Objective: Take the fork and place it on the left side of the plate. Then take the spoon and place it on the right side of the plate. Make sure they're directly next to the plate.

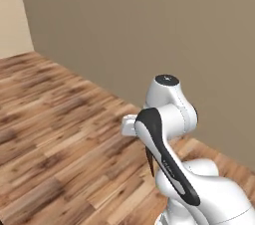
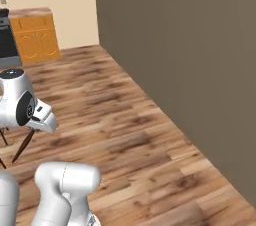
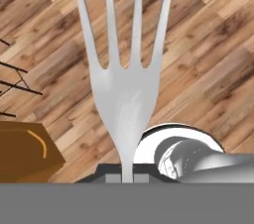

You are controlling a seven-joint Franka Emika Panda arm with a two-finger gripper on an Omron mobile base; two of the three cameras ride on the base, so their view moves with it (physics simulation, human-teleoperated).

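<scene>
You are looking at a wooden plank floor, brown with streaky grain, running up to a grey-brown wall. In the right base view an orange cabinet stands on the floor at the far end. In the hand view a brown table top sits above the planks.

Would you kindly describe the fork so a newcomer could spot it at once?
In the hand view, above the wooden floor, the fork rises from between the shut gripper at the bottom edge. Its four long silver tines set it apart from the brown wooden furniture beside it.
</scene>
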